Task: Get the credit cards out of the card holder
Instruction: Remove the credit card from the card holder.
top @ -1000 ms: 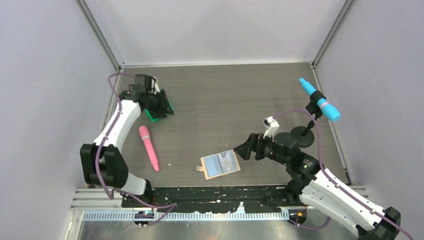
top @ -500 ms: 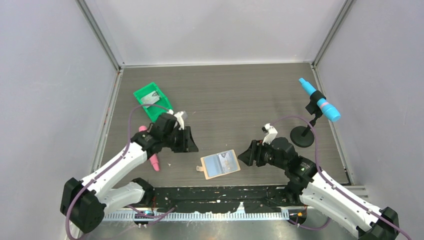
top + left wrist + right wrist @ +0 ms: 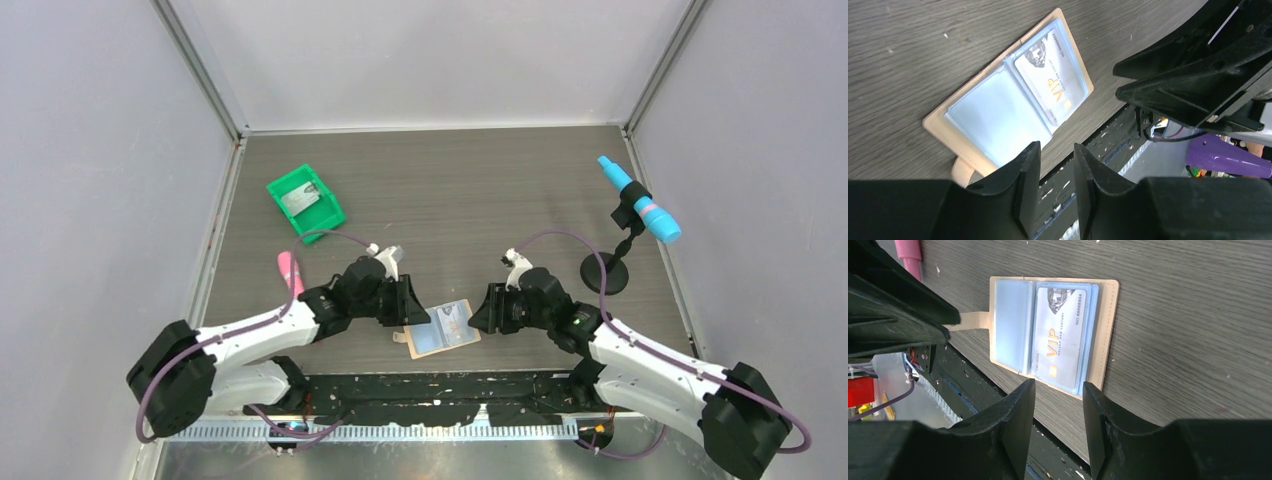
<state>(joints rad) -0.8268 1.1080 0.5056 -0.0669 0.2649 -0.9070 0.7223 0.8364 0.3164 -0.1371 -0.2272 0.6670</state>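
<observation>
the card holder [image 3: 441, 329] lies spread open on the desk [image 3: 450, 180], close to its near edge, with one credit card [image 3: 1060, 335] (marked "vip") tucked in a blue sleeve. the left pincer [image 3: 1055, 155] and right pincer [image 3: 1058, 390] flank the holder, each with its fingers slightly spread and gripping nothing.
</observation>
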